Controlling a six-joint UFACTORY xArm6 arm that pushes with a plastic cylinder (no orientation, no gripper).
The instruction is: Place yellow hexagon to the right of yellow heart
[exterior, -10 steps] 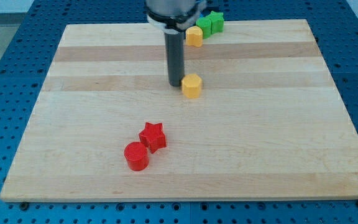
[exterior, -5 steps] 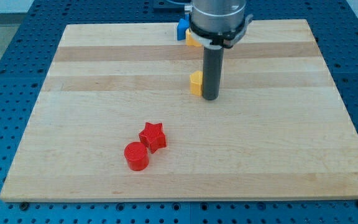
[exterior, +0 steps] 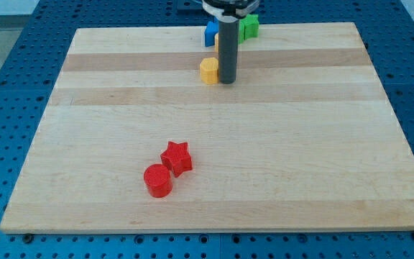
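Note:
A yellow block (exterior: 208,70), which looks like the hexagon, lies on the wooden board (exterior: 121,108) near the view's top centre. My tip (exterior: 226,80) rests on the board against the block's right side. The dark rod rises from there to the view's top. The second yellow block, probably the heart, is hidden behind the rod just below the blue block.
A blue block (exterior: 210,32) and a green block (exterior: 249,27) sit at the board's top edge, either side of the rod. A red star (exterior: 177,158) and a red cylinder (exterior: 158,180) touch each other at the lower left of centre.
My tip went round from the yellow block's left side to its right, then pushed it up and to the left, toward the blocks at the top edge. The red blocks have not moved.

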